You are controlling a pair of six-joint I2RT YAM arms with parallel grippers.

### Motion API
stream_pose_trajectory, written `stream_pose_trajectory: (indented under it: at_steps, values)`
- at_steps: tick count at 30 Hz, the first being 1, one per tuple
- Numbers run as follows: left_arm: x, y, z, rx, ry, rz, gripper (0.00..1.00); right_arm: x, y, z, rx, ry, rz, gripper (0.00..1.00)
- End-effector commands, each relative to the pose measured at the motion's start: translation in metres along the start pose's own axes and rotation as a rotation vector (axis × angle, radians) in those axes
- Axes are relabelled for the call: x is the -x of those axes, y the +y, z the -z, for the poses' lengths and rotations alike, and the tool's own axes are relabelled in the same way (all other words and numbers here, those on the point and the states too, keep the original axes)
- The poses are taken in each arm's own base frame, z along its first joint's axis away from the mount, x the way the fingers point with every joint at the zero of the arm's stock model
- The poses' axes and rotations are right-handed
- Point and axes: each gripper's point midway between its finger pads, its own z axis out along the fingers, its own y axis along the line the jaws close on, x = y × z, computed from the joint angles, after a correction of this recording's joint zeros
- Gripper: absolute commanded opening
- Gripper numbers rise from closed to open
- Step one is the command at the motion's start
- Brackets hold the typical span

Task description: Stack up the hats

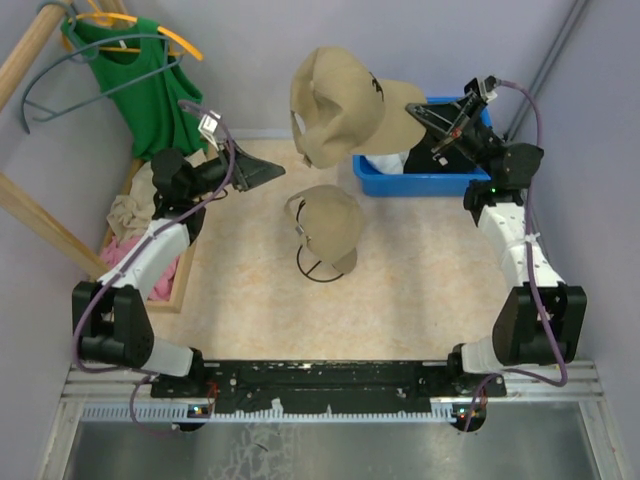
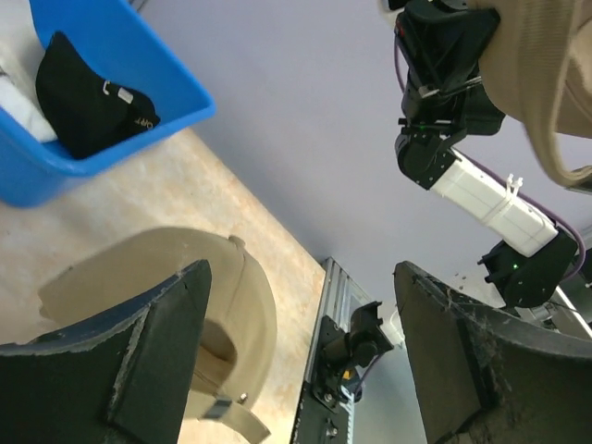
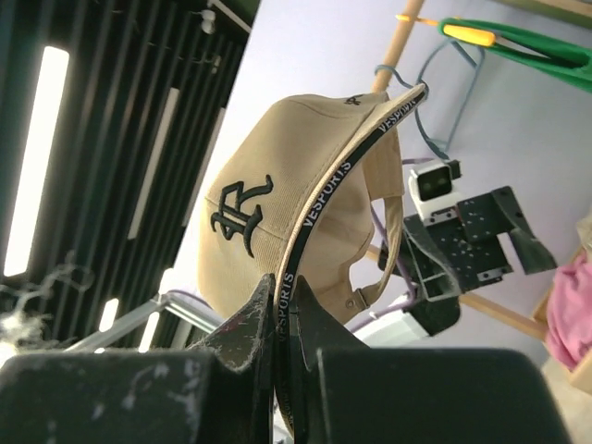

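A tan hat [image 1: 340,105] hangs in the air at the back middle. My right gripper [image 1: 428,120] is shut on its brim, seen edge-on in the right wrist view with the hat [image 3: 277,213] above the pinching gripper [image 3: 285,291]. A second tan hat [image 1: 328,222] sits on a dark wire frame [image 1: 320,268] at the table's middle. My left gripper [image 1: 262,170] hovers to the left of it, open and holding nothing. The left wrist view shows this hat [image 2: 231,305] beyond the wide-apart gripper [image 2: 301,277]. A black hat [image 2: 88,97] lies in the blue bin [image 2: 157,69] on something white [image 2: 14,102].
The blue bin [image 1: 440,180] stands at the back right under the right arm. A wooden crate [image 1: 180,290] with beige and pink cloth sits at the left edge. A green shirt [image 1: 150,90] hangs from a wooden rack at the back left.
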Motion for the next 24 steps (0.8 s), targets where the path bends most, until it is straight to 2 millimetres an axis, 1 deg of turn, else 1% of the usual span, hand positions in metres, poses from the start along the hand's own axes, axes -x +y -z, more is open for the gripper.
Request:
stream_pose_trajectory:
  at_steps: [1, 7, 11, 14, 17, 24]
  values:
    - [-0.027, 0.0, 0.017, 0.058, 0.053, 0.009, 0.87, -0.02, 0.003, 0.016, -0.061, 0.078, 0.081, 0.0]
    - [-0.054, 0.01, 0.03, 0.112, 0.08, 0.072, 0.88, -0.017, -0.009, 0.03, -0.086, 0.065, 0.078, 0.0]
    - [-0.072, 0.025, 0.036, 0.198, 0.122, 0.08, 0.88, -0.013, -0.011, 0.037, -0.08, 0.052, 0.063, 0.0]
    - [-0.085, 0.035, 0.037, 0.266, 0.16, 0.074, 0.88, -0.013, -0.012, 0.038, -0.078, 0.048, 0.057, 0.0]
    - [-0.092, 0.043, 0.034, 0.312, 0.174, 0.072, 0.89, -0.013, -0.013, 0.039, -0.078, 0.043, 0.051, 0.0]
    - [-0.102, 0.056, 0.028, 0.357, 0.187, 0.065, 0.89, -0.015, -0.015, 0.041, -0.075, 0.038, 0.047, 0.0]
